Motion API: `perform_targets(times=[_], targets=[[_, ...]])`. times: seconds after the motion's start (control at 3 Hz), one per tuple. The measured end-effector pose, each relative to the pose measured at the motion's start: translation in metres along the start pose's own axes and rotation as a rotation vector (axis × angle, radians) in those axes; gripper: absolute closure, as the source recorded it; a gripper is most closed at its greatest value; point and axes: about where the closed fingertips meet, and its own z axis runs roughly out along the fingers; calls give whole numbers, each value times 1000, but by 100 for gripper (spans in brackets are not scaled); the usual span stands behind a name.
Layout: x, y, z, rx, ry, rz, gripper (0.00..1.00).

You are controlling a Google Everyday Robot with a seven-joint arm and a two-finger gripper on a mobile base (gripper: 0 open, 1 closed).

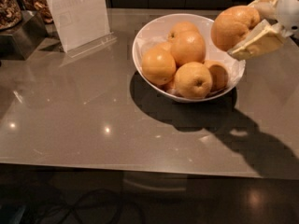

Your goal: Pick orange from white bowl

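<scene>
The white bowl [145, 36] stands on the grey table, back centre, lined with crinkled white paper and holding several oranges. One at the front [192, 80] is paler and shows a dark navel dimple. My gripper [247, 20] comes in from the upper right and is shut on an orange [231, 26]. It holds that orange in the air above the bowl's right rim, clear of the fruit below. One cream finger [257, 42] lies under the orange and the other behind it.
A clear acrylic sign holder [77, 15] with a white sheet stands at the back left. A jar of nuts [8, 6] sits on a dark stand at the far left. The table's front edge runs along the bottom of the view.
</scene>
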Motion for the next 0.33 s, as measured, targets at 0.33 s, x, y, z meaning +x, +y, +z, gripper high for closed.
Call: perform_targets(times=[0.33], targets=[[-8, 14, -12, 16, 6, -5, 100]])
